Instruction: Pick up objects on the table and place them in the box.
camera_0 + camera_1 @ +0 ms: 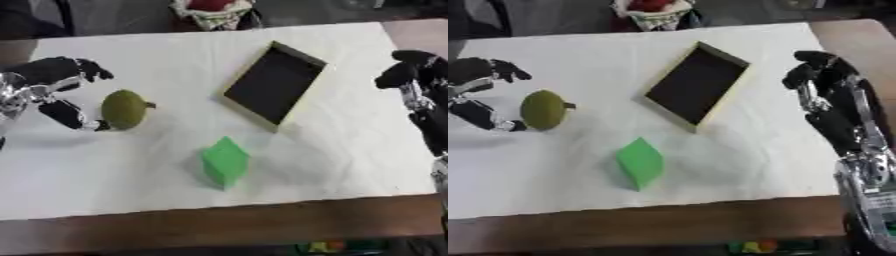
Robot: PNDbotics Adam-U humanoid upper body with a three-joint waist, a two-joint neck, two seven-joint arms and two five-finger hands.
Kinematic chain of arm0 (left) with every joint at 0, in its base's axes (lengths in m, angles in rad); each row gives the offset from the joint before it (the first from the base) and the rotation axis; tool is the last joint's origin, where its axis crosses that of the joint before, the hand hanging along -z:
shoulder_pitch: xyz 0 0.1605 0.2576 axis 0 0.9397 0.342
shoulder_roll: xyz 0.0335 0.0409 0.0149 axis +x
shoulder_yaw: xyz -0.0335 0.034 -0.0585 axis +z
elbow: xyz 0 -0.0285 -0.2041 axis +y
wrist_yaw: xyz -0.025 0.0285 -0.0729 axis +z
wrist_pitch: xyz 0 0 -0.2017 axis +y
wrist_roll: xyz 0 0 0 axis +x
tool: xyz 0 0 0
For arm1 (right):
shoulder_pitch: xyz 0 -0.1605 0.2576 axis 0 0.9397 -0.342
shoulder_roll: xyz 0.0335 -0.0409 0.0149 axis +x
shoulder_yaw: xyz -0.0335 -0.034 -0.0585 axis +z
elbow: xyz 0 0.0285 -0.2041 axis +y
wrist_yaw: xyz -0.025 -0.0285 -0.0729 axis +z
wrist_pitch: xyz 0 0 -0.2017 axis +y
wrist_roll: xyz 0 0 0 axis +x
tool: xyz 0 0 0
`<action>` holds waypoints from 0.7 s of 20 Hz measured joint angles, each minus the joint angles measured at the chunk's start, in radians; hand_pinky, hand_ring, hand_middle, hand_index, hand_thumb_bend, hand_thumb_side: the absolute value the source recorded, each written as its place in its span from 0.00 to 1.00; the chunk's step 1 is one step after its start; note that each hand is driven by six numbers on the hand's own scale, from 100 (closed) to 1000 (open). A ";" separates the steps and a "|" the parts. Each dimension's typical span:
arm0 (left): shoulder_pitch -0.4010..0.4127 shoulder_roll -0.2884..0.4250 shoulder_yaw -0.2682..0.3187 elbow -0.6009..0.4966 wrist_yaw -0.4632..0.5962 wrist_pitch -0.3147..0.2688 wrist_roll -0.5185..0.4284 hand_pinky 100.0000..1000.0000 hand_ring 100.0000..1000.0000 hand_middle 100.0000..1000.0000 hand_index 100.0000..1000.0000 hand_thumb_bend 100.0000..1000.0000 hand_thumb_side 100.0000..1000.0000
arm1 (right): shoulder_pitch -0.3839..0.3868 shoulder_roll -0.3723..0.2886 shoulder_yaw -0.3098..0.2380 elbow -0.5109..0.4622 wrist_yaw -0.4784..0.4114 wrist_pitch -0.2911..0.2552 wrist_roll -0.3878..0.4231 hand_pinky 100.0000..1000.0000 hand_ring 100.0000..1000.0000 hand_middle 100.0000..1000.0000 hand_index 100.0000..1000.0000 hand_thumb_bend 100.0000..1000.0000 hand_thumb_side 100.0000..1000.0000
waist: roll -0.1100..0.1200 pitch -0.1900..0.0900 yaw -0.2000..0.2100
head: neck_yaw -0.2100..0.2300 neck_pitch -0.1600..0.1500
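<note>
Rounded olive fruit (124,109), faceted green block (225,162), shallow box (274,83)

Both eye views look steeply down from the robot's head onto the same white-covered table (350,165); the right eye view sits slightly rightward, showing more right arm.

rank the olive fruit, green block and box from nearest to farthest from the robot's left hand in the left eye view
1. Olive-green fruit: right beside the left hand, between its thumb and fingers.
2. Green block: toward the table's near middle.
3. Box: farther right, toward the far side.
</note>
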 measured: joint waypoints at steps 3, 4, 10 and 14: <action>-0.015 -0.020 -0.005 0.038 -0.018 -0.006 0.006 0.77 0.74 0.77 0.91 0.48 0.33 | 0.000 0.000 0.000 0.000 0.000 -0.001 0.002 0.60 0.56 0.49 0.73 0.00 0.45 | -0.001 0.000 -0.002 | 0.000 0.000; -0.019 -0.028 -0.006 0.051 -0.023 -0.008 0.008 0.77 0.74 0.77 0.90 0.46 0.31 | 0.000 0.000 0.000 0.000 0.000 -0.001 0.002 0.60 0.56 0.49 0.73 0.00 0.45 | -0.002 0.000 -0.002 | 0.001 0.000; -0.042 -0.067 -0.019 0.105 -0.041 -0.026 0.015 0.75 0.71 0.74 0.87 0.43 0.23 | 0.000 0.000 0.005 0.000 0.000 -0.001 0.004 0.60 0.56 0.49 0.73 0.00 0.45 | -0.003 0.000 -0.003 | 0.003 0.000; -0.047 -0.081 -0.024 0.116 -0.063 -0.031 0.042 0.72 0.66 0.69 0.83 0.42 0.16 | 0.000 0.000 0.005 0.000 0.000 0.000 0.005 0.60 0.56 0.49 0.73 0.00 0.45 | -0.003 0.000 -0.003 | 0.003 0.000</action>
